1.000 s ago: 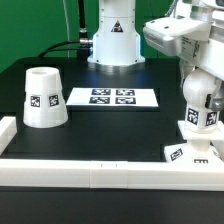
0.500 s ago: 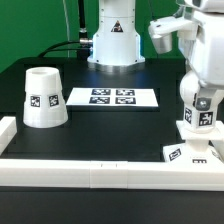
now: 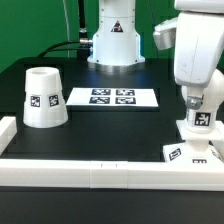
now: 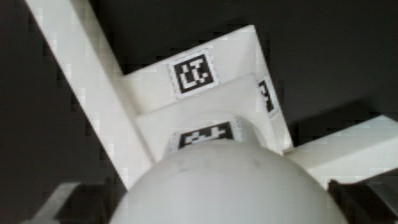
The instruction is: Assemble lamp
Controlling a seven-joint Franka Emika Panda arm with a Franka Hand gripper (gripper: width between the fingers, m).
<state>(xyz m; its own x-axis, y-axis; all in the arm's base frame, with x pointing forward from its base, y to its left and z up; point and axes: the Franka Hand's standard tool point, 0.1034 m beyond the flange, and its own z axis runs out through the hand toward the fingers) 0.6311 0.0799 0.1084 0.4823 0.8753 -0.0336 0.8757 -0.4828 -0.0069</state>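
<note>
Green backdrop and a black tabletop (image 3: 110,125) with a low white rail (image 3: 90,172) along its near edge frame the scene. On the exterior view's right, close to that rail, the base (image 3: 188,152) lies flat, and the bulb (image 3: 199,122) stands upright on it, its long axis vertical. The gripper (image 3: 195,100) hangs directly above, its fingers reaching down around the bulb's upper end, so the part lies straight below along the gripper's own line of approach. The fingers are pressing on the bulb, and the wrist view shows the bulb's rounded white dome (image 4: 214,188) filling the foreground, with the base's tagged face (image 4: 199,75) beyond it and a dark finger edge (image 4: 68,195) at one side. The shade (image 3: 43,97) stands well apart on the exterior view's left, mouth upward, with the marker board (image 3: 112,97) lying between it and the arm's pedestal. Judging from this layout, the step in hand is seating or turning the bulb in the base; fetching the shade would then demand a long sideways reach across the tabletop.
</note>
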